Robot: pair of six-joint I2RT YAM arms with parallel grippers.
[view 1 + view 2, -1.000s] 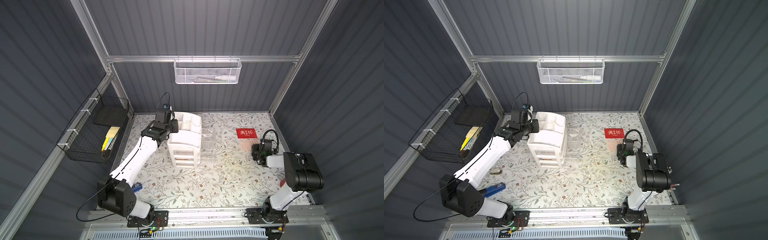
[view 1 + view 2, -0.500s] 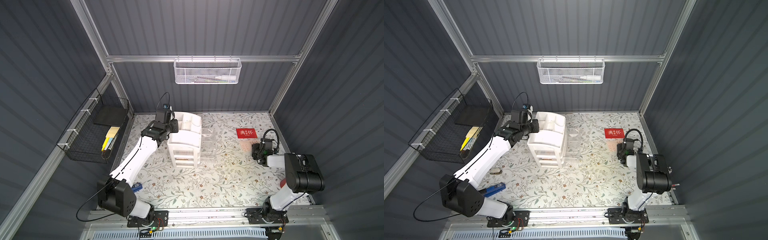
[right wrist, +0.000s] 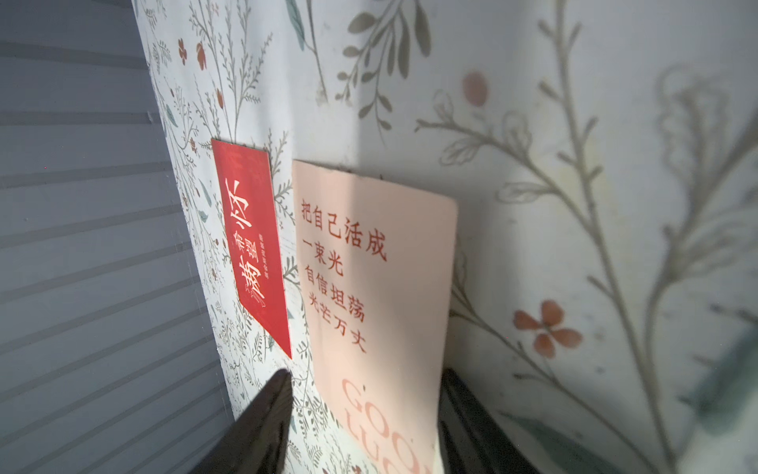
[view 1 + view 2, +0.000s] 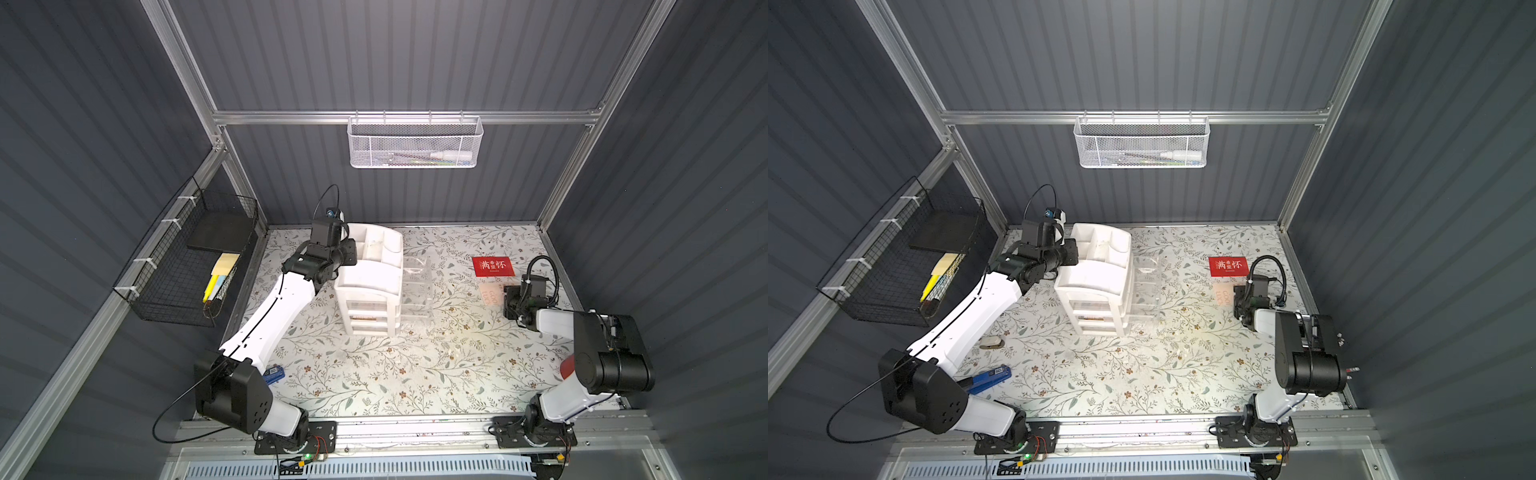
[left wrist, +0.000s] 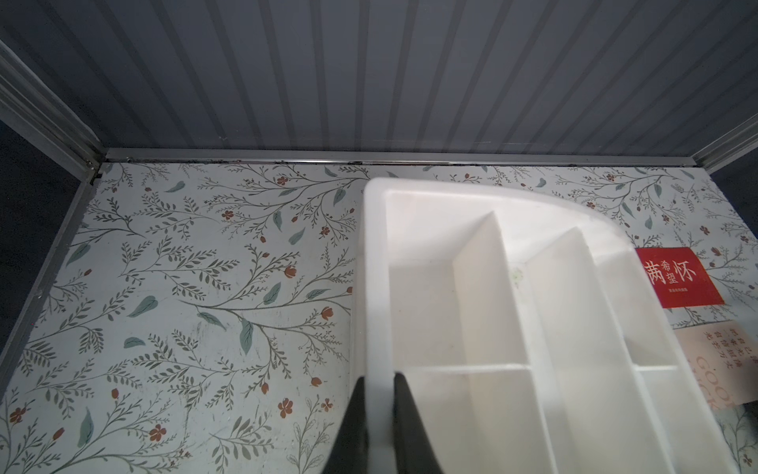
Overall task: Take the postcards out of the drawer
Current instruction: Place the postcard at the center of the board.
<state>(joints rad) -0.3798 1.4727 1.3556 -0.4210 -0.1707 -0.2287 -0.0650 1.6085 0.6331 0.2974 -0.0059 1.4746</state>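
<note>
Red postcard (image 4: 493, 266), peach postcard (image 4: 489, 296) out on worktop (image 4: 415, 374) at three o'clock; right gripper (image 3: 365, 381) parted, left gripper (image 5: 377, 381) clamping organizer (image 5: 375, 246) rim; third unseen.

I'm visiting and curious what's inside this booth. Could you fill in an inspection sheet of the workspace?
Surface: floral tabletop.
Job's things: red postcard and peach postcard lie flat on it, apart; white drawer organiser, clear drawers pulled out.
Clutter: blue tool, small oval object.
Grippers: left gripper shut on white drawer organiser's rim; right gripper open, astride peach postcard.
Cables: black cable loops over right wrist.
Surroundings: black wire basket, white mesh basket, dark walls.
</note>
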